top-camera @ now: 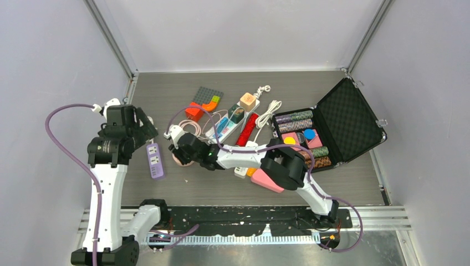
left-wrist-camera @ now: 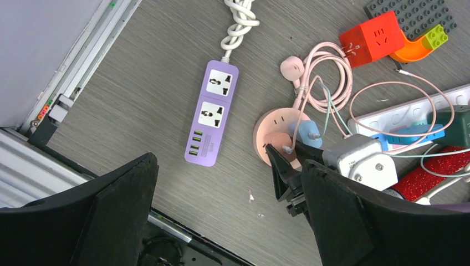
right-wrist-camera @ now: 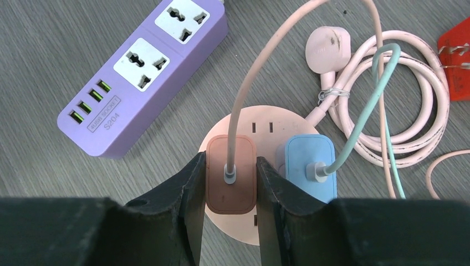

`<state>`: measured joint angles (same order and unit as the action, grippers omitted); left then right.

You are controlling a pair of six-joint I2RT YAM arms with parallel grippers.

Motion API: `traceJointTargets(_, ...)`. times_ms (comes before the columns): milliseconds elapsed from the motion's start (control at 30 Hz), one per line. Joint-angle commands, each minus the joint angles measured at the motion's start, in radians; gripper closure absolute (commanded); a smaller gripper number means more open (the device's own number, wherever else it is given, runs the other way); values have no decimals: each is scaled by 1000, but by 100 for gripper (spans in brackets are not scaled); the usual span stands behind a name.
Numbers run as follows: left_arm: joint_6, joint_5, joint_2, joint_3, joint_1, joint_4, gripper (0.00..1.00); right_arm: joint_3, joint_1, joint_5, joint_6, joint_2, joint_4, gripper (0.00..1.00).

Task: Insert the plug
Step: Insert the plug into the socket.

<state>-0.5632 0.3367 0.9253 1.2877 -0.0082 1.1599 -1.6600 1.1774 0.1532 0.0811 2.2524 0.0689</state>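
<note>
Right wrist view: the right end effector (right-wrist-camera: 230, 177) is clamped on the pink plug (right-wrist-camera: 231, 194) atop the round socket (right-wrist-camera: 266, 119). The left end effector (left-wrist-camera: 228, 163) fingers are apart.

The grey wood-grain table top (right-wrist-camera: 55, 44) looks matt and finely ribbed. The purple oblong plastic power strip (right-wrist-camera: 141, 77), dusty-pink square plastic plug (right-wrist-camera: 221, 194) and pale-blue square plastic plug (right-wrist-camera: 302, 152) are smooth and satin. The red glitter-coated bar (left-wrist-camera: 421, 180) is rough and sparkling.

Enclosed booth, wood-grain tabletop (top-camera: 166, 191)
Pale grey walls (top-camera: 238, 33) surround it; aluminium posts (top-camera: 111, 37) slant down from both upper corners of the frame.
</note>
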Motion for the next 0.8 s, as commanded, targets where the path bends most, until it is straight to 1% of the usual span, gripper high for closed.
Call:
traceJointTargets(0, 18, -10, 9, 25, 4, -34, 0, 107, 13, 44, -13, 74, -168, 94)
traceJointTargets(167, 18, -22, 17, 21, 4, -37, 0, 192, 22, 66, -25, 87, -133, 95)
traceJointTargets(333, 20, -27, 28, 25, 4, -38, 1, 254, 30, 54, -19, 113, -136, 95)
traceJointTargets(633, 23, -34, 42, 31, 4, -39, 0, 219, 38, 14, -13, 188, -253, 95)
traceJointTargets(767, 34, -34, 41, 44, 4, -34, 0, 195, 39, 9, -13, 189, -311, 95)
